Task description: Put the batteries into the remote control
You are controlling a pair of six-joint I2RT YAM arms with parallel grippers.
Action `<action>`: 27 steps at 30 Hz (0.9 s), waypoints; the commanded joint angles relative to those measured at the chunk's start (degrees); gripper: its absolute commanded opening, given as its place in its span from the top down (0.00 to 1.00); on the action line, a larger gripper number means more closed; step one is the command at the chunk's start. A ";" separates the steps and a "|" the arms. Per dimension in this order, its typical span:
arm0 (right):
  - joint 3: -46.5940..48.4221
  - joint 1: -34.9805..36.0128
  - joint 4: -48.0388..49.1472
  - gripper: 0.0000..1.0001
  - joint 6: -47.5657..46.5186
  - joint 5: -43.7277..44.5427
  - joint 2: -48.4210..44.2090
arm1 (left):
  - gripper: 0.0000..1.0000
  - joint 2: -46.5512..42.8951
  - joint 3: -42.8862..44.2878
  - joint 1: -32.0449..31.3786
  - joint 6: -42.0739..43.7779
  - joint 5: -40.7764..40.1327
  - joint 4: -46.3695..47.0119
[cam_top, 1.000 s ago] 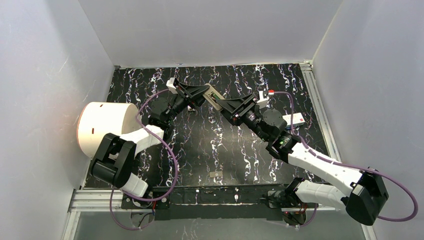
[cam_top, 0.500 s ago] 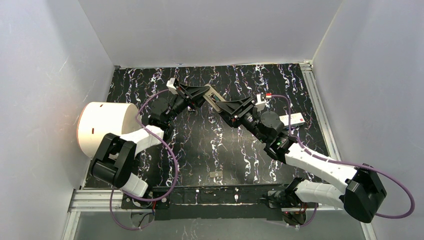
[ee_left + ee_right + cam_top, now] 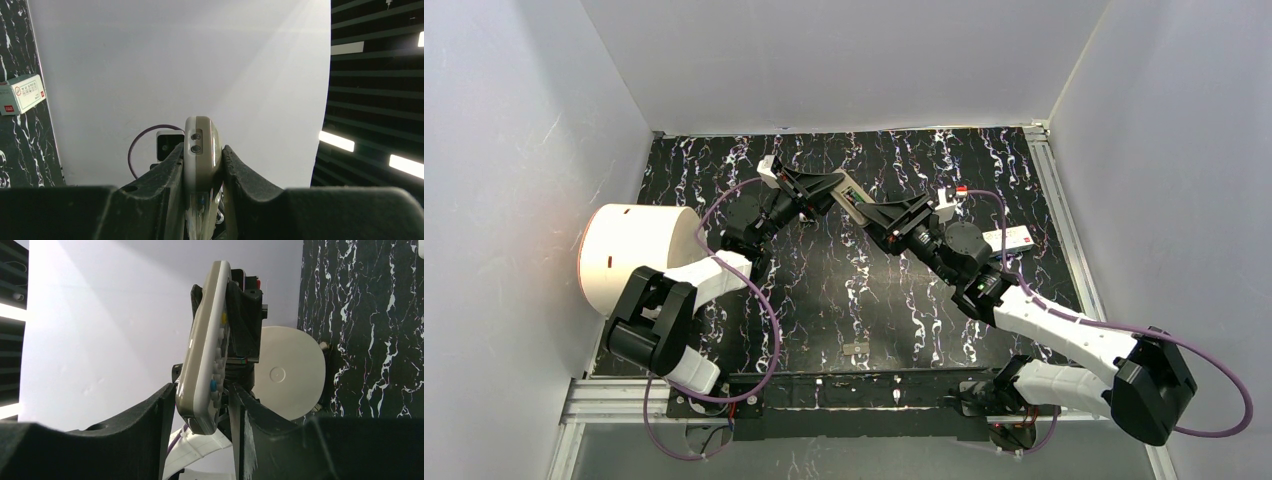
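Observation:
The beige remote (image 3: 852, 197) is held in the air over the far middle of the table, between the two grippers. My left gripper (image 3: 834, 188) is shut on one end of it, and in the left wrist view the remote (image 3: 200, 145) is pinched edge-on between the pads of the left gripper (image 3: 202, 157). My right gripper (image 3: 872, 211) straddles the other end. In the right wrist view the remote (image 3: 207, 350) stands button side right between the fingers of the right gripper (image 3: 201, 390), with a thin gap on the button side. No loose batteries show.
A white round container (image 3: 629, 255) stands at the left table edge and also shows in the right wrist view (image 3: 285, 372). A small white box (image 3: 1016, 238) lies at the right, seen too in the left wrist view (image 3: 20, 93). A small grey piece (image 3: 855, 348) lies near the front rail.
My right arm has barely moved, but its fingers have closed somewhat around the remote's end. The remote tipped slightly. The left gripper kept its hold.

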 commanded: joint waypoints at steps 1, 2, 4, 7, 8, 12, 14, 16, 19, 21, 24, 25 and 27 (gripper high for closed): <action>0.55 -0.45 1.01 0.49 -0.33 -0.10 0.96 | 1.00 -3.28 1.51 -0.36 2.11 0.77 2.58; 0.86 -0.43 0.90 0.49 -0.40 -0.45 1.28 | 1.00 -3.41 1.58 -0.42 2.40 0.81 2.60; 1.32 -0.43 0.16 0.49 -0.51 -1.00 1.88 | 1.00 -3.68 1.66 -0.45 2.74 0.92 2.59; 1.94 -0.42 -1.39 0.50 -0.89 -1.46 2.50 | 1.00 -3.77 1.75 -0.49 3.01 1.20 2.60; 2.12 -0.50 -2.24 0.51 -1.09 -1.47 2.61 | 1.00 -3.84 1.76 -0.45 3.06 1.19 2.58; 2.37 -0.81 -4.28 0.53 -1.11 -1.30 2.59 | 1.00 -4.21 1.76 -0.45 3.48 1.43 2.63; 2.48 -0.96 -5.17 0.54 -1.29 -1.16 2.57 | 1.00 -4.54 1.84 -0.48 4.05 1.73 2.60; 2.47 -0.99 -5.75 0.55 -1.28 -1.27 2.54 | 1.00 -4.93 1.94 -0.45 5.05 1.97 2.58; 2.41 -1.09 -5.69 0.53 -1.51 -1.95 2.54 | 1.00 -5.63 1.81 -0.53 5.56 1.78 2.05; 2.33 -1.10 -4.65 0.43 -3.49 -2.76 2.52 | 1.00 -5.80 1.66 -0.46 5.61 1.39 1.57; 3.11 -1.10 -2.70 0.31 -7.14 -5.23 2.52 | 1.00 -5.59 1.75 -0.46 5.66 0.98 0.97; 3.55 -1.10 -2.36 0.30 -8.20 -5.85 2.56 | 1.00 -5.43 1.83 -0.44 5.65 0.93 0.80; 4.74 -1.10 -2.50 0.27 -9.81 -6.88 2.84 | 1.00 -4.93 2.01 -0.46 5.14 0.91 0.78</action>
